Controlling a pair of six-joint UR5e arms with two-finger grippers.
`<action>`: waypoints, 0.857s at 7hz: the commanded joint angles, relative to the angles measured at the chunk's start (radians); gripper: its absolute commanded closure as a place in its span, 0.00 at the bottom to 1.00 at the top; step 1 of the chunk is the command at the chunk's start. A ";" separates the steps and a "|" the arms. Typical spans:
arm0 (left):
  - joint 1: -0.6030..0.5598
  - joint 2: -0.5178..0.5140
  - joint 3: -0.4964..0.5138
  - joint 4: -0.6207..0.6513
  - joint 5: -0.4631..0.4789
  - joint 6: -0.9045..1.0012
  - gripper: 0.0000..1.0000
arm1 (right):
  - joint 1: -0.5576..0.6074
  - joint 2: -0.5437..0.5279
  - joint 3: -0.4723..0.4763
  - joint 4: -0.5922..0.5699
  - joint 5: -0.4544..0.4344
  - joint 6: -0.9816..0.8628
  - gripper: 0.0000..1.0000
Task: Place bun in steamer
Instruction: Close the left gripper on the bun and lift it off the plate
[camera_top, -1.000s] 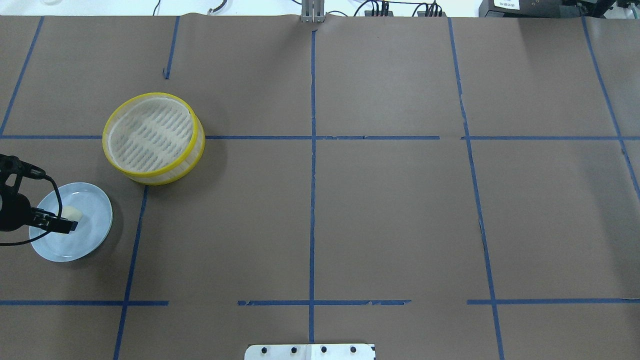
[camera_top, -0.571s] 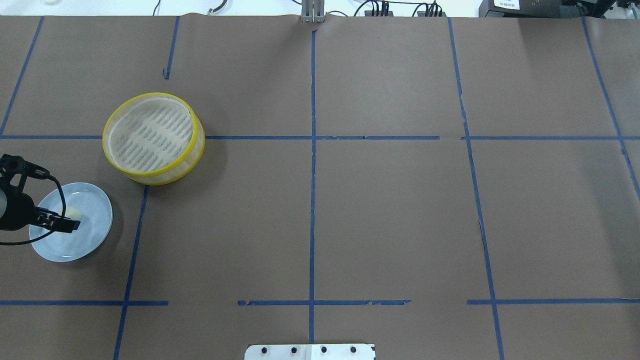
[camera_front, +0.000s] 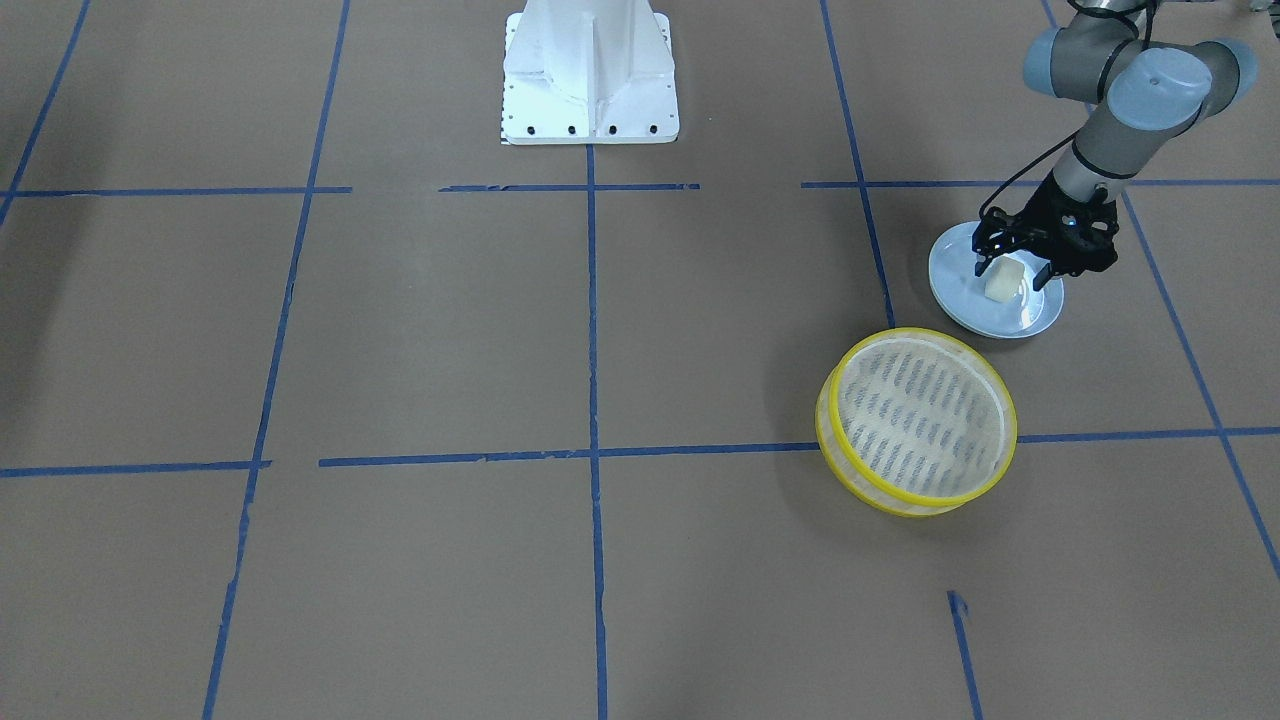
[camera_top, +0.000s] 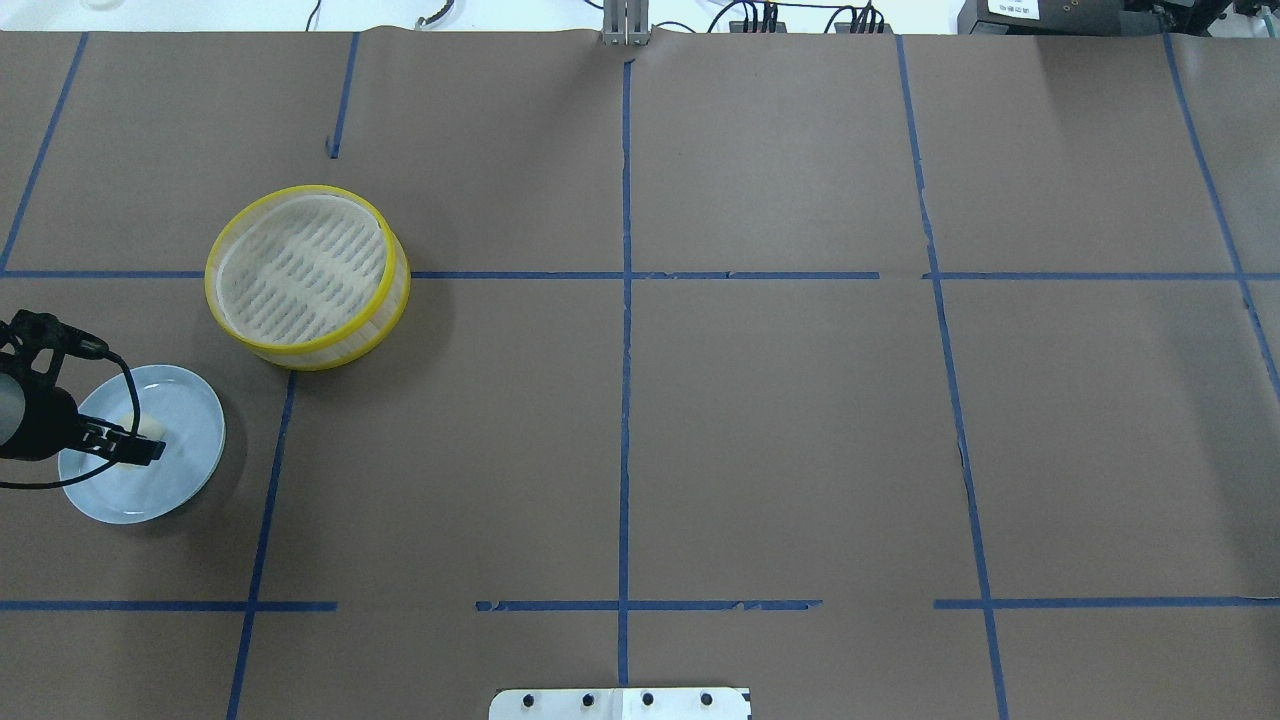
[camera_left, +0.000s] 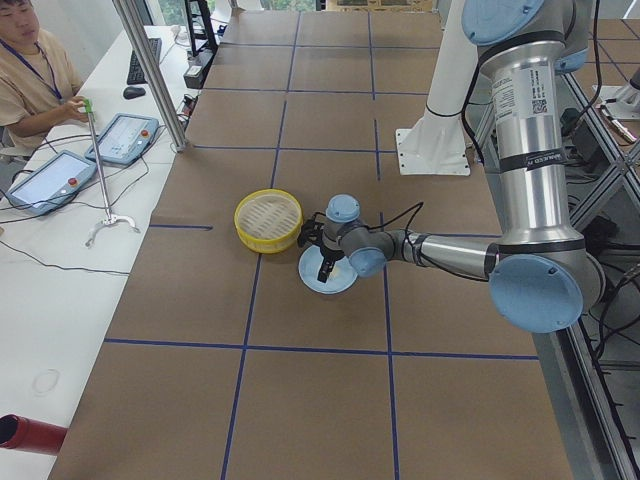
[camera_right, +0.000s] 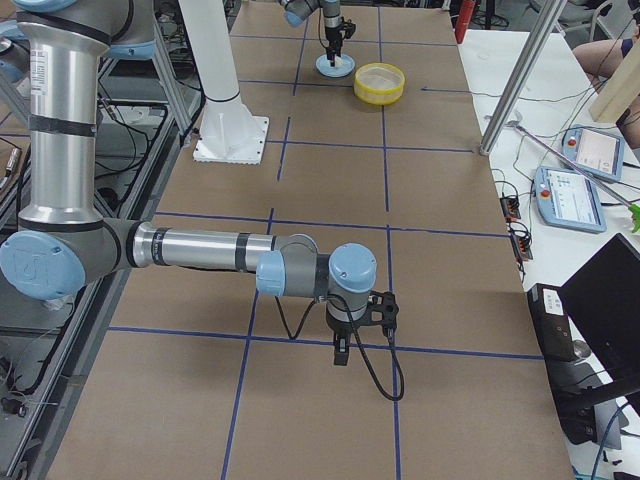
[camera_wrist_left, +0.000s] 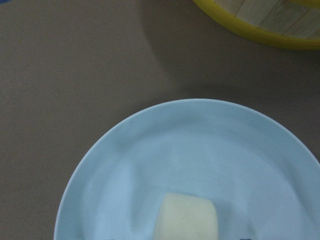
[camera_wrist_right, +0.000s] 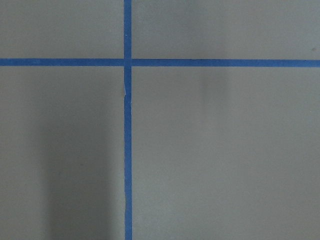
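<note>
Bun (camera_front: 1003, 284) lies on plate (camera_front: 962, 300) on brown, blue-taped table (camera_front: 450, 330).

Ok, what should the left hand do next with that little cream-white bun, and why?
Probably close on the small cream-white soft bun: the open left hand straddles it low over the pale blue round plate, with nothing gripped yet.

This is a robotics lab. The large tabletop (camera_top: 780, 420) is covered in brown paper and divided into squares by blue tape lines (camera_top: 625, 400). At one long edge of the tabletop, a white bolted pedestal (camera_front: 590, 70) carries silver-and-blue industrial arms (camera_left: 530, 150). A white desk (camera_left: 60, 300) beside the tabletop holds two control tablets (camera_left: 125, 137) with red buttons, a keyboard (camera_left: 137, 60) and loose cables. A person (camera_left: 30, 75) wearing a lanyard sits there. A metal post (camera_left: 150, 75) stands at the tabletop's edge.
</note>
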 joint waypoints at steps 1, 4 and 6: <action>0.000 -0.001 0.003 0.001 0.000 -0.001 0.28 | 0.000 0.000 0.000 0.000 0.000 0.000 0.00; 0.009 -0.004 0.000 0.003 0.000 -0.013 0.42 | 0.000 0.000 0.000 0.000 0.000 0.000 0.00; 0.009 -0.004 0.002 0.003 0.000 -0.017 0.54 | 0.000 0.000 0.000 0.000 0.000 0.000 0.00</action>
